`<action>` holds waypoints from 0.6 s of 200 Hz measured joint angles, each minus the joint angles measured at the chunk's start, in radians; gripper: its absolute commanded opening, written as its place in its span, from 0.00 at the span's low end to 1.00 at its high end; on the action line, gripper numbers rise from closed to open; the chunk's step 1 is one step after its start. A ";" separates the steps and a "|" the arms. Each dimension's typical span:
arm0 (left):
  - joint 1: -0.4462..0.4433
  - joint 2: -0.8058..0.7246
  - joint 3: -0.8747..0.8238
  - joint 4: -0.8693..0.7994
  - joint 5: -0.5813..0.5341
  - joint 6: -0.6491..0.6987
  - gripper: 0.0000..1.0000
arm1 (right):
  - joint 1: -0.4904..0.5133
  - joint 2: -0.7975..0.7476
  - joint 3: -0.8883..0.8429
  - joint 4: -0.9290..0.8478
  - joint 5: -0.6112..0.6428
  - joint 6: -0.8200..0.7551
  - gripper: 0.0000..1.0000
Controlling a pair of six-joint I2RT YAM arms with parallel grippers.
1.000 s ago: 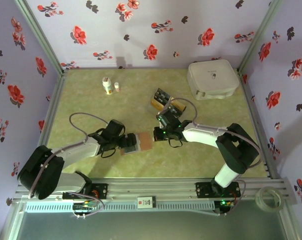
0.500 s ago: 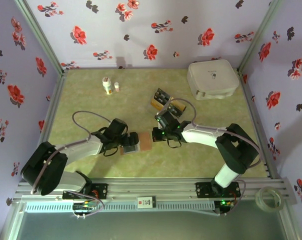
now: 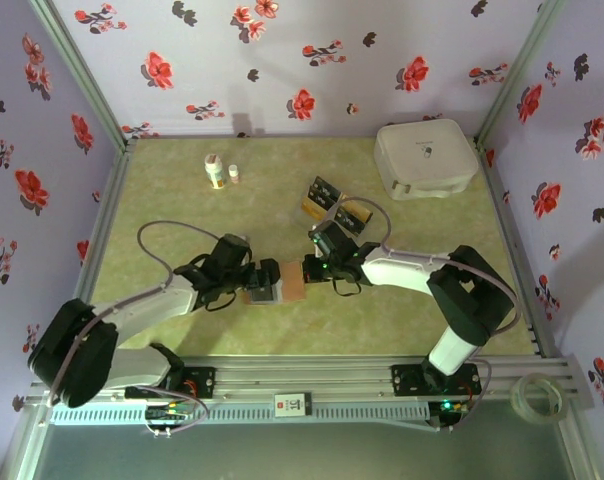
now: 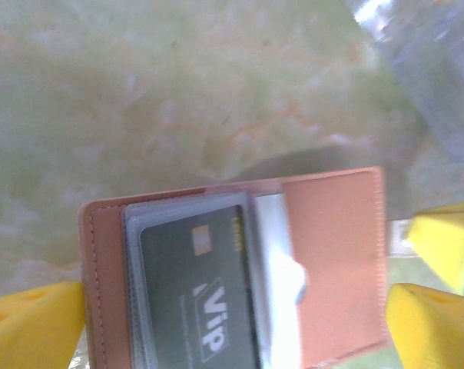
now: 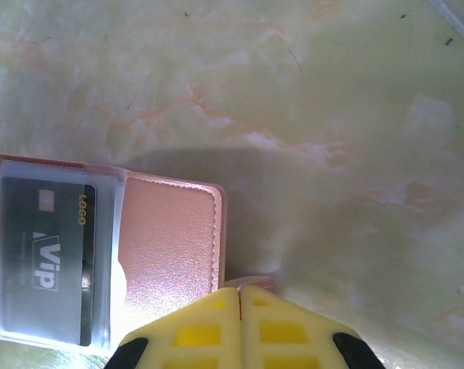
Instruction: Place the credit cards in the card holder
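So nearest the arm bases, off to the right on the rail, sits a clear tape roll (image 3: 537,395). Up on the table (image 3: 182,330), the holder (image 3: 290,283) lies open and flat about mid-width, with both arms reaching in at it from either side. The left claw (image 3: 262,284) straddles it. On its wrist cam the yellow fingers (image 4: 32,327) are spread wide and line up with the holder's two side edges, but the claw is open above it, not gripping it. A black VIP card (image 4: 193,300) is tucked in the clear sleeve on one half, and the other half is plain reddish-brown leather. The right claw (image 3: 309,272) is at the holder's other end with its fingers pressed tight together. A thin pinkish sliver shows right at the tips in its wrist cam, but I can't tell if it's actually pinched. Just past the right claw, the rest of the cards (image 3: 334,203), black and gold, lie in a loose bunch. Further back left stand two small bottles (image 3: 215,171), and a white case (image 3: 427,158) sits in the far right corner.
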 measured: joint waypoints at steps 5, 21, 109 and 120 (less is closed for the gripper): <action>-0.002 -0.011 -0.001 0.006 0.000 -0.003 1.00 | 0.000 0.000 0.000 0.000 0.000 0.000 0.00; -0.013 -0.042 -0.001 0.028 0.004 -0.019 1.00 | 0.000 0.000 0.000 0.003 -0.002 0.000 0.00; -0.137 0.091 0.050 0.173 0.006 -0.070 1.00 | -0.001 0.000 -0.010 0.011 -0.002 0.009 0.25; -0.155 0.116 0.060 0.185 -0.005 -0.071 1.00 | -0.005 -0.001 -0.022 0.009 0.002 0.009 0.29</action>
